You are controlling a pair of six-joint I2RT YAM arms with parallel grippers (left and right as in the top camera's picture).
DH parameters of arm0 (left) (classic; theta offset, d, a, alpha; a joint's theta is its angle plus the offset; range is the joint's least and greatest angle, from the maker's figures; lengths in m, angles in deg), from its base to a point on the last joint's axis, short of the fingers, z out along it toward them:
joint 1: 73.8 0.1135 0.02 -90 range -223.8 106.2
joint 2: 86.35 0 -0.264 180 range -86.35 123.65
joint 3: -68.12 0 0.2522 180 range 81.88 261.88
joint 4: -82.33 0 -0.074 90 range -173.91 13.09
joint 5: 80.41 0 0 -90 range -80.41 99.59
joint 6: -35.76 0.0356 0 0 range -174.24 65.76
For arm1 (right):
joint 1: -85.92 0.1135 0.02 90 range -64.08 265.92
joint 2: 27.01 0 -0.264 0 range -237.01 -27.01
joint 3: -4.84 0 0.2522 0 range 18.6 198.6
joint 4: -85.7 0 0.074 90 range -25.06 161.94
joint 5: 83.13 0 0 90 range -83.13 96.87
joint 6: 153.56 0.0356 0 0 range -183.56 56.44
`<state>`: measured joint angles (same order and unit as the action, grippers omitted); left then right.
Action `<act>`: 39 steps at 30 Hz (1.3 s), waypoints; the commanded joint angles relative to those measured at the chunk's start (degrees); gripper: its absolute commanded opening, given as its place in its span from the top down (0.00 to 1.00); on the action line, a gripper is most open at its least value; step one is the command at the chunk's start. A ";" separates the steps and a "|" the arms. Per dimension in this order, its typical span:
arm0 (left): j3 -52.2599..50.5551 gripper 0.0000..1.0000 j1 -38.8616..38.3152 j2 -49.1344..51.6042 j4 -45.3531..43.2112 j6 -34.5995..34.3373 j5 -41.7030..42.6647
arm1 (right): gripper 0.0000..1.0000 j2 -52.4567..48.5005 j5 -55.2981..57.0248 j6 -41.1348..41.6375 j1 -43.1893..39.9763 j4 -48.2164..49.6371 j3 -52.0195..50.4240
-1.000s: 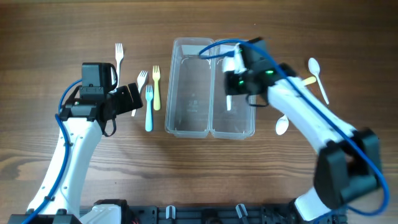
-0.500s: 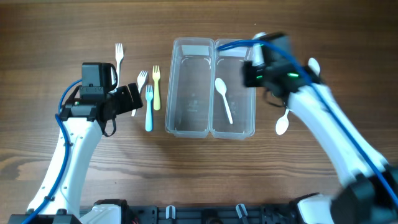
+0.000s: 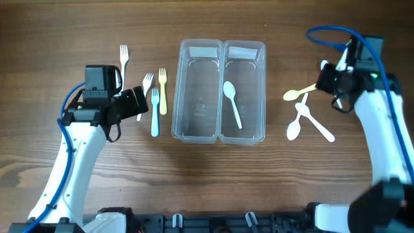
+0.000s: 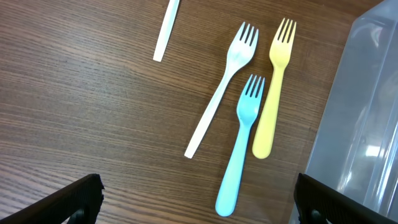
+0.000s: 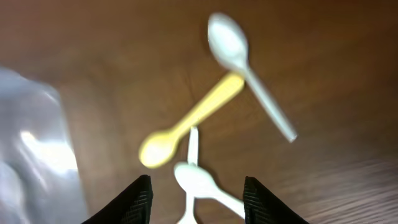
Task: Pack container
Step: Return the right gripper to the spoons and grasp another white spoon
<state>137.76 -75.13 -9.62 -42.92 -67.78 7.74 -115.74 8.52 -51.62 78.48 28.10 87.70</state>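
The white spoon (image 3: 231, 103) now lies loose in the right compartment of the container (image 3: 222, 44); a second ago the right jaws were pinching it over that spot. Those jaws have since swung out to the right. They hang half spread and empty above the yellow spoon (image 5: 193, 121) and three white spoons (image 3: 317, 124) on the bench (image 3: 207, 175). One piece seems packed; the rest wait. The left jaws stand spread wide and empty over three forks (image 4: 245, 143) just beside the container's left wall. The left compartment holds nothing, and bare bench lies around both piles.
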 commanded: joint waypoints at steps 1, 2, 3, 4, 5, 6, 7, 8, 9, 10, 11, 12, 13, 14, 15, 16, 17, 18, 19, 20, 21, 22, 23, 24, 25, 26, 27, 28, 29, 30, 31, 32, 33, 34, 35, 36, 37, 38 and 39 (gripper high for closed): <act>0.81 0.00 0.48 0.15 0.02 1.33 -0.61 | 0.50 -6.08 -3.41 -10.23 0.11 -0.57 -1.36; 0.81 0.00 0.48 0.15 0.02 1.33 -0.61 | 0.49 -7.76 -3.41 -13.25 0.07 -0.57 -1.36; 0.81 0.00 0.48 0.15 0.02 1.33 -0.59 | 0.49 -8.96 -3.41 -14.64 0.04 -0.55 -1.36; 0.81 0.00 0.48 0.15 0.00 1.33 -0.59 | 0.48 -9.81 -3.45 -15.67 -0.07 -0.52 -1.36; 0.81 0.00 0.48 0.15 0.02 1.33 -0.61 | 0.46 -11.21 -3.43 -17.31 -0.20 -0.59 -1.36; 0.81 0.00 0.48 0.15 0.02 1.33 -0.59 | 0.43 -12.02 -3.54 -18.38 -0.33 -0.76 -1.36; 0.81 0.00 0.48 0.15 0.00 1.33 -0.59 | 0.41 -12.96 -3.69 -19.89 -0.31 -1.03 -1.36; 0.81 0.00 0.48 0.15 0.00 1.33 -0.61 | 0.40 -13.92 -3.65 -21.16 -0.31 -1.31 -1.36; 0.81 0.00 0.48 0.15 0.00 1.33 -0.59 | 0.39 -14.34 -3.63 -21.38 -0.31 -1.38 -1.36; 0.81 0.00 0.48 0.15 0.02 1.33 -0.61 | 0.38 -14.95 -3.67 -21.40 -0.31 -1.40 -1.36; 0.81 0.00 0.48 0.15 0.02 1.33 -0.59 | 0.36 -15.04 -3.76 -21.40 -0.31 -1.36 -1.36; 0.81 0.00 0.48 0.15 0.02 1.33 -0.59 | 0.34 -15.19 -4.31 -21.24 -0.31 -0.92 -1.36; 0.81 0.00 0.48 0.15 0.02 1.33 -0.61 | 0.32 -15.19 -4.63 -20.44 -0.35 -0.44 -1.36; 0.81 0.00 0.48 0.15 0.02 1.33 -0.61 | 0.32 -15.19 -4.94 -17.25 -0.44 0.52 -1.36; 0.81 0.00 0.48 0.15 0.00 1.33 -0.61 | 0.32 -15.19 -4.94 -13.92 -0.52 1.18 -1.36; 0.81 0.00 0.48 0.15 0.02 1.33 -0.61 | 0.32 -15.19 -4.96 -6.75 -0.59 2.19 -1.36; 0.81 0.00 0.48 0.15 0.02 1.33 -0.61 | 0.33 -15.19 -5.11 -3.67 -0.57 2.49 -1.36; 0.81 0.00 0.48 0.15 0.00 1.33 -0.59 | 0.34 -15.19 -5.90 -0.22 -0.57 2.82 -1.36; 0.81 0.00 0.48 0.15 0.02 1.33 -0.59 | 0.35 -15.19 -6.91 2.12 -0.57 2.97 -1.36; 0.81 0.00 0.48 0.15 0.02 1.33 -0.59 | 0.35 -15.21 -7.80 3.21 -0.57 3.13 -1.36; 0.81 0.00 0.48 0.15 0.02 1.33 -0.61 | 0.35 -15.21 -7.65 2.80 -0.57 3.19 -1.36; 0.81 0.00 0.48 0.15 0.02 1.33 -0.61 | 0.35 -15.21 -7.52 0.02 -0.68 3.45 -1.36; 0.81 0.00 0.48 0.15 0.02 1.33 -0.61 | 0.32 -15.21 -8.00 -4.63 -0.81 3.98 -1.36; 0.81 0.00 0.48 0.15 0.00 1.36 -0.61 | 0.28 -15.21 -8.81 -10.34 -0.98 4.02 -1.36; 0.81 0.00 0.48 0.15 0.02 1.33 -0.61 | 0.28 -15.21 -10.03 -16.70 -1.20 3.87 -1.36; 0.81 0.00 0.48 0.15 0.02 1.33 -0.61 | 0.27 -15.21 -12.33 -23.39 -1.49 3.52 -1.44; 0.81 0.00 0.48 0.15 0.02 1.36 -0.61 | 0.27 -15.21 -14.51 -28.98 -1.77 2.89 -1.62; 0.81 0.00 0.48 0.15 0.02 1.33 -0.59 | 0.27 -15.21 -15.65 -31.98 -1.99 2.47 -1.75; 0.81 0.00 0.48 0.15 0.02 1.33 -0.61 | 0.27 -15.21 -16.52 -34.86 -2.27 1.90 -1.99; 0.81 0.00 0.48 0.15 0.02 1.33 -0.61 | 0.27 -15.21 -16.72 -38.18 -2.60 1.22 -2.25; 0.81 0.00 0.48 0.15 0.00 1.33 -0.61 | 0.27 -15.23 -15.61 -42.03 -2.86 0.68 -2.78; 0.81 0.00 0.48 0.15 0.02 1.33 -0.61 | 0.28 -15.23 -13.99 -44.22 -3.04 0.31 -3.23; 0.81 0.00 0.48 0.15 0.02 1.33 -0.61 | 0.29 -15.23 -12.35 -45.38 -3.19 0.15 -3.65; 0.81 0.00 0.48 0.15 0.00 1.33 -0.61 | 0.28 -15.23 -11.06 -45.44 -3.45 0.35 -4.28; 0.81 0.00 0.48 0.15 0.02 1.33 -0.61 | 0.28 -15.23 -10.08 -45.42 -3.85 0.72 -4.96; 0.81 0.00 0.48 0.15 0.02 1.33 -0.61 | 0.28 -15.23 -9.49 -45.38 -4.31 0.79 -5.46; 0.81 0.00 0.48 0.15 0.00 1.33 -0.61 | 0.28 -15.23 -8.96 -45.29 -4.90 0.94 -6.03; 0.81 0.00 0.48 0.15 0.00 1.33 -0.61 | 0.28 -15.21 -8.94 -44.68 -5.77 1.27 -6.71; 0.81 0.00 0.48 0.15 0.02 1.33 -0.59 | 0.29 -15.23 -8.94 -43.95 -6.67 1.36 -7.13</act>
<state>137.76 -75.13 -9.62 -42.92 -67.78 7.74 -130.18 -2.80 -92.73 74.34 28.98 82.30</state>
